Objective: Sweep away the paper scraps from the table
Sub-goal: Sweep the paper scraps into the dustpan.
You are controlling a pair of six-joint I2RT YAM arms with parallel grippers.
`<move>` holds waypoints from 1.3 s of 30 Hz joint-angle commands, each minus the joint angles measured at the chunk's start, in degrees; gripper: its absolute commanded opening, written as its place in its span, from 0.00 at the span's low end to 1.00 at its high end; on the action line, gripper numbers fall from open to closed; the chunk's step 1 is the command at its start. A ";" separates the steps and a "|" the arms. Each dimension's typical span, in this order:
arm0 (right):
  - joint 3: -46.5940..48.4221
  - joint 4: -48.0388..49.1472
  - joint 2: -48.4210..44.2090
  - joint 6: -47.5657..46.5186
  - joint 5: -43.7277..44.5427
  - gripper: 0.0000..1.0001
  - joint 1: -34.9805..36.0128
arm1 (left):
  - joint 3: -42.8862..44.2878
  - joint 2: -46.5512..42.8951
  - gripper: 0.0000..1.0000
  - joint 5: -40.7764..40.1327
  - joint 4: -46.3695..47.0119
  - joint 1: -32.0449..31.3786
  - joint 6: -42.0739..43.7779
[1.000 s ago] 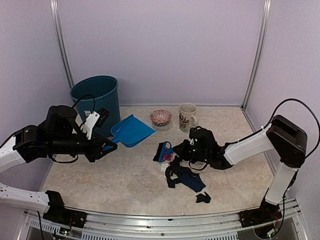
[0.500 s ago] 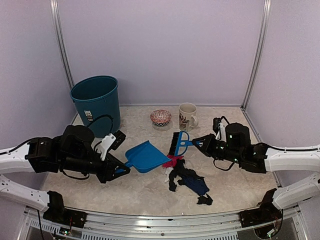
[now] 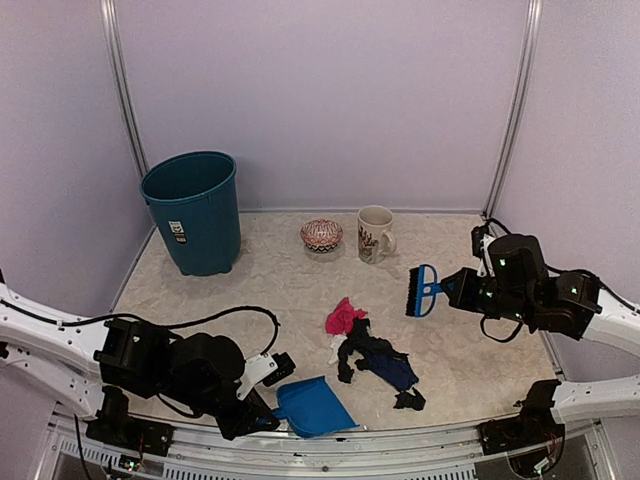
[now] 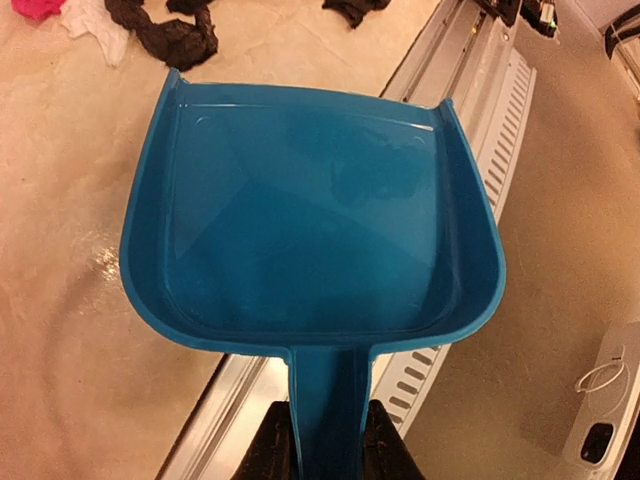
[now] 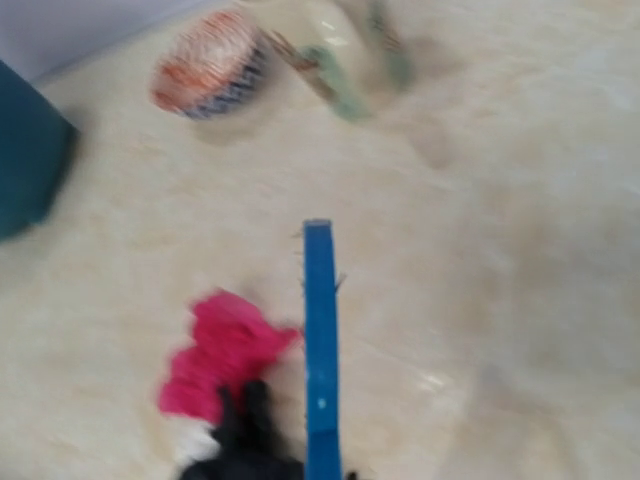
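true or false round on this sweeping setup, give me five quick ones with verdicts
1. The dustpan is empty. True.
2. The paper scraps lie on the table, between the dustpan and the brush. True.
3. The brush lies loose on the table. False: the right gripper holds it by its handle, jaws shut on it.
4. The left gripper grips the dustpan by its handle. True.
5. The mug is tipped on its side. False: the mug stands upright at the back, beside the patterned bowl.
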 commanded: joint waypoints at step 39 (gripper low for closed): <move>21.01 -23.01 32.82 -0.28 -11.02 0.00 18.67 | 11.41 32.02 0.00 -0.25 10.42 3.57 -0.84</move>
